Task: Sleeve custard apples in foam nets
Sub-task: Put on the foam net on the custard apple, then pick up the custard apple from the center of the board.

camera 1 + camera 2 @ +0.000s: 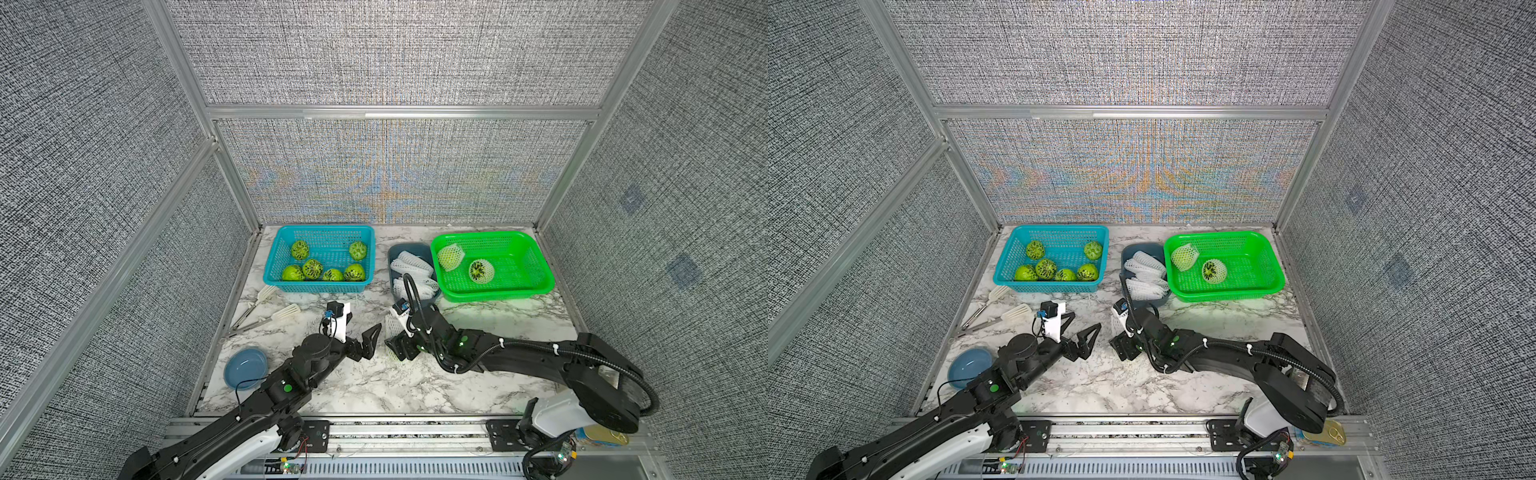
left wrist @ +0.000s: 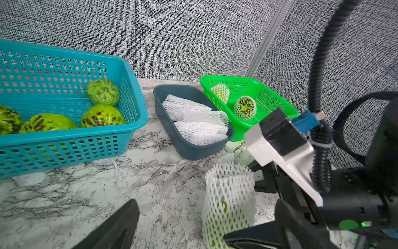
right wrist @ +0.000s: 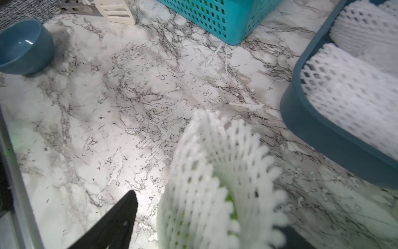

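All the action is mid-desk (image 1: 374, 386): a foam net (image 2: 228, 194) stands upright on the marble, mouth up, and a custard apple (image 2: 223, 208) shows green through the mesh low inside it. The right hand (image 1: 394, 345) straddles that net with its jaws wide. In its wrist view one finger (image 3: 120, 222) sits clear of the mesh with bare desk between, so this hand is released, not clenched. The left hand (image 1: 365, 324), just beside it, is spread wide and grasping nothing, tips pointing at the net.

Along the far edge, the blue basket (image 1: 318, 286) sits toward the far left corner with six bare custard apples (image 1: 312, 269) in it. The green basket (image 1: 494, 294) sits in the far right corner with two netted fruits (image 1: 481, 271) lying apart. Between the baskets is a dark tray (image 2: 193, 151) stacked with flat spare nets (image 1: 411, 266).

Tongs (image 1: 266, 309) lie by the left edge in front of the blue basket. A blue bowl (image 1: 245, 368) sits upright toward the near left corner.
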